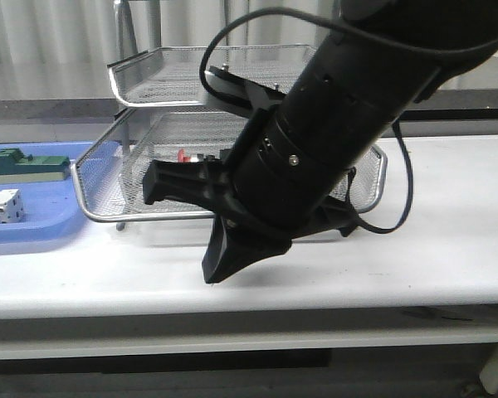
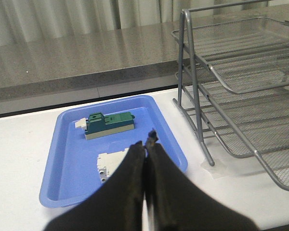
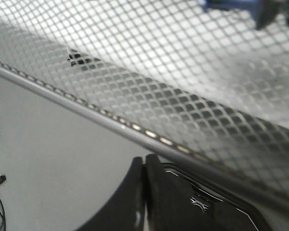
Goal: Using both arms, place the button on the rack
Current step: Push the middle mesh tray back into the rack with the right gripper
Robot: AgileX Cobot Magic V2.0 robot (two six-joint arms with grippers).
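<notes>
blue tray (image 2: 62, 159) | green part (image 2: 108, 125) inside | white part (image 2: 111, 163) inside

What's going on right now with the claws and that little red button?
Left gripper shut, empty, above blue tray. Right gripper shut, empty, by rack rim. Button lying in lower tray. Right arm blocks front view.
</notes>
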